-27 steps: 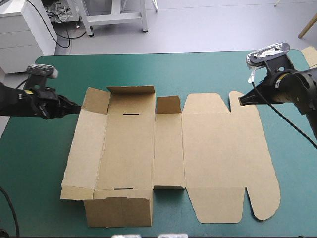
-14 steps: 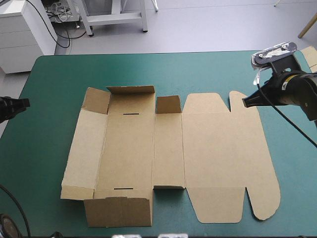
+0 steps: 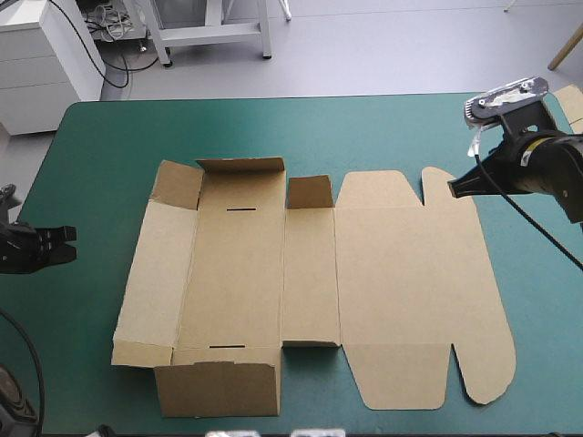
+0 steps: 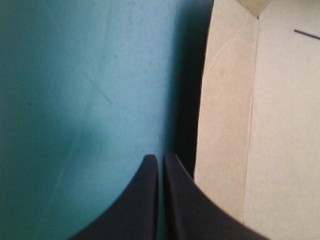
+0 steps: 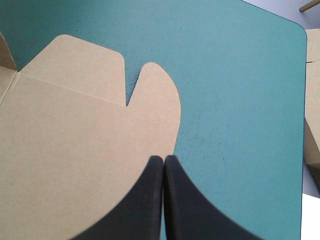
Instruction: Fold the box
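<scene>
The left arm (image 3: 25, 251) has drawn back from the box (image 3: 301, 273) to the left edge of the counter (image 3: 109, 137). The right arm (image 3: 533, 168) has barely shifted and sits at the lid's far right tab. Both sets of jaws are pressed together and empty. The box lies mid-counter with its lid flat and its near wall raised. The sloping left wall looks next: the jaws must return and tip it upright.

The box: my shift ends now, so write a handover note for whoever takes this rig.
Left gripper: shut, empty, over the teal-green cover, beside the box at its left wall.
Right gripper: shut, empty, at the far rounded tab of the lid.
The box lies mid-table.
Done: end flaps and left wall partly raised; lid flat.
Left: raise and tuck the walls; nothing is tucked yet.
</scene>
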Tool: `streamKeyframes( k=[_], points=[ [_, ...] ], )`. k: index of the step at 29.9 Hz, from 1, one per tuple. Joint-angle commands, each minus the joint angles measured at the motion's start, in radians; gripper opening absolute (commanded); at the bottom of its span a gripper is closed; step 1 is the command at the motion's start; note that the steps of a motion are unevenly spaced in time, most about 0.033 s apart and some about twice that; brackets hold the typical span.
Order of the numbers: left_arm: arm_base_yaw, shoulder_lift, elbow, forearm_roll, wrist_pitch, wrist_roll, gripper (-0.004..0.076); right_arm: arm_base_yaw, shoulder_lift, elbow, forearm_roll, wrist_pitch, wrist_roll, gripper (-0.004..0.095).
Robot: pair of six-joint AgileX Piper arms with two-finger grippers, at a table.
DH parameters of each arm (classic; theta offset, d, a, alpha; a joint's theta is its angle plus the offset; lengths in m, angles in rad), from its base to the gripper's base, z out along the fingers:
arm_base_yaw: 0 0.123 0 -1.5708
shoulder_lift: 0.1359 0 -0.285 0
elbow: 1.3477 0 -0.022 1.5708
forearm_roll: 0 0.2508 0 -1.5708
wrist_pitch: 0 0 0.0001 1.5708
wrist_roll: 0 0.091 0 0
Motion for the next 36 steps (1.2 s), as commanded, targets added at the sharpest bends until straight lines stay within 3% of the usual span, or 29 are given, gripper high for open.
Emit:
streamKeyframes(
  k=[1,8,12,16,23,25,30,36],
  points=[
    [0.003,-0.012,0.023,-0.036,-0.028,0.003,0.0018,-0.007,-0.032,-0.031,-0.037,-0.047,-0.015,-0.0021],
    [0.003,0.006,0.104,-0.038,-0.079,-0.010,0.0018,-0.007,-0.032,-0.031,-0.039,-0.047,-0.015,-0.0021],
    [0.003,0.025,0.142,-0.049,-0.081,-0.007,0.0065,-0.007,-0.032,-0.031,-0.039,-0.047,-0.019,-0.0021],
    [-0.001,0.036,0.187,-0.118,-0.074,0.039,0.0170,-0.007,-0.032,-0.031,-0.039,-0.047,-0.021,-0.0021],
    [-0.001,0.037,0.208,-0.148,-0.050,0.075,0.0438,-0.007,-0.032,-0.031,-0.035,-0.047,-0.021,-0.0021],
    [-0.001,0.037,0.208,-0.148,-0.037,0.076,0.0475,-0.007,-0.032,-0.031,-0.035,-0.047,-0.021,-0.0021],
    [-0.001,0.037,0.210,-0.155,0.048,0.110,0.0486,-0.007,-0.032,-0.031,-0.035,-0.047,-0.021,-0.0021],
    [-0.041,0.037,0.213,-0.187,0.052,0.117,0.0486,-0.007,-0.032,-0.031,-0.032,-0.047,-0.021,-0.0021]
  ],
)
